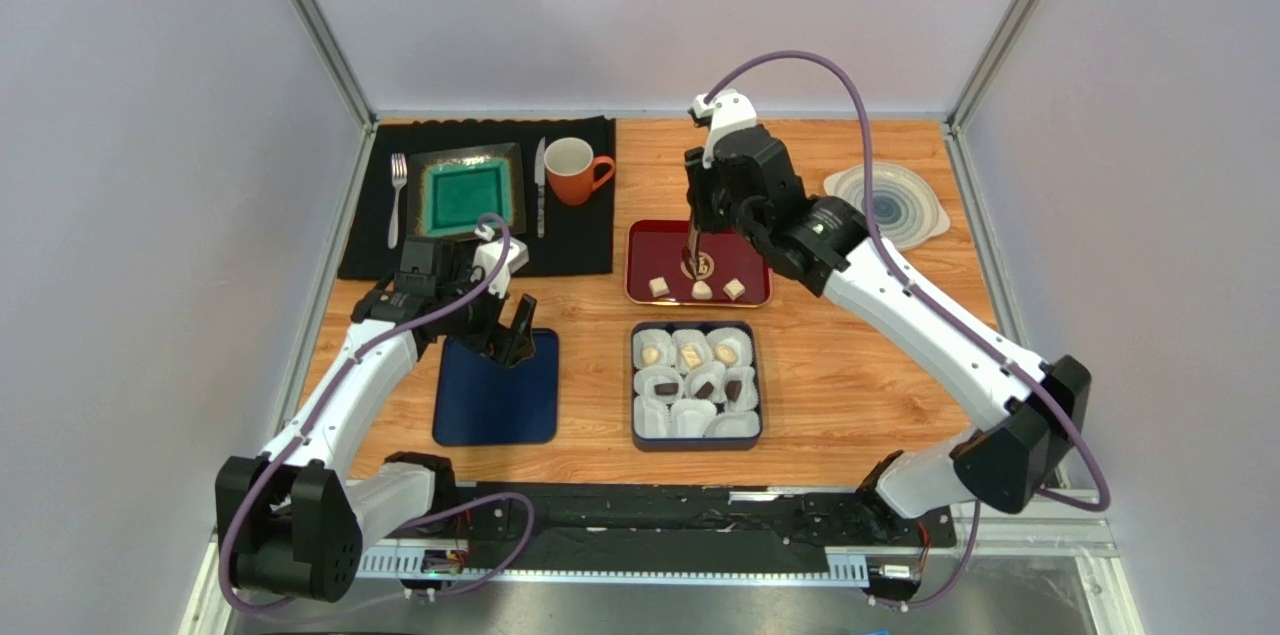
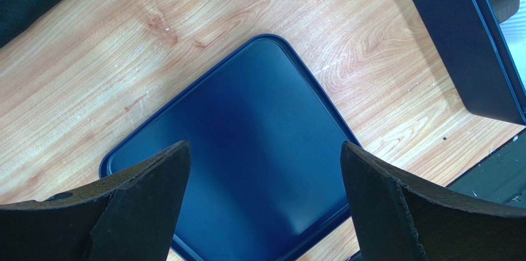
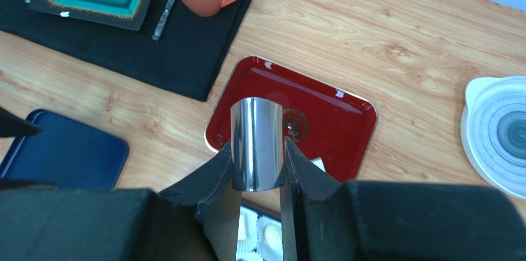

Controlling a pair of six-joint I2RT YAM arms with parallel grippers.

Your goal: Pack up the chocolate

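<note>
On the red tray (image 1: 751, 245) lie three cream-white chocolate pieces (image 1: 702, 292). The dark blue box (image 1: 646, 440) holds white paper cups, several with chocolate (image 1: 702, 385) in them, dark and cream. My right gripper (image 1: 699, 215) is over the tray, shut on metal tongs (image 3: 257, 144) whose tips point down at the tray (image 3: 321, 116). One cream piece (image 3: 317, 163) peeks out beside my finger. My left gripper (image 1: 511, 343) hangs open over the blue lid (image 1: 498, 395), which fills the middle of the left wrist view (image 2: 259, 119), with nothing between the jaws (image 2: 265, 150).
A black placemat (image 1: 586, 253) at the back left carries a green plate (image 1: 470, 193), fork (image 1: 397, 197), knife (image 1: 540, 185) and orange mug (image 1: 573, 170). A pale round dish (image 1: 890, 203) sits at the back right. The box's side (image 2: 460, 45) lies right of the lid.
</note>
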